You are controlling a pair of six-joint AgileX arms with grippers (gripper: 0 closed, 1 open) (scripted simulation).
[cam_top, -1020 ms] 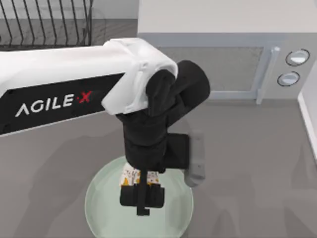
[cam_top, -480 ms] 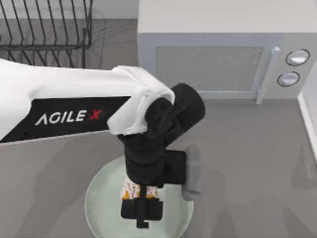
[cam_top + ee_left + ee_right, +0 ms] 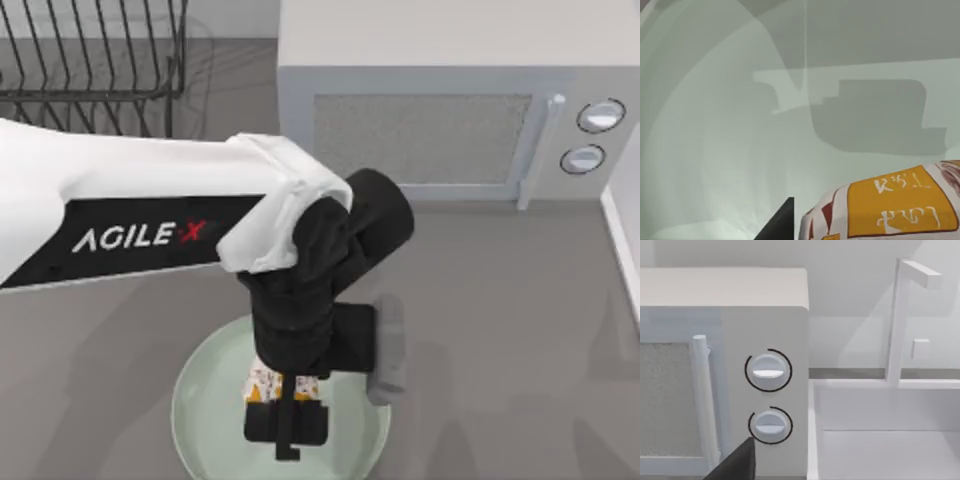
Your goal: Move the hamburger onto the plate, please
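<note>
White left arm (image 3: 130,190) (black AgileX panel), black wrist (image 3: 300,310), black gripper (image 3: 287,425)

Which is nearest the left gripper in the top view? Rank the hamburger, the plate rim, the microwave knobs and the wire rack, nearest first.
Measured from the left gripper:
1. Hamburger, right at the gripper, over the plate.
2. Plate rim, ringing it.
3. Wire rack, far left corner.
4. Microwave knobs, far right.
</note>
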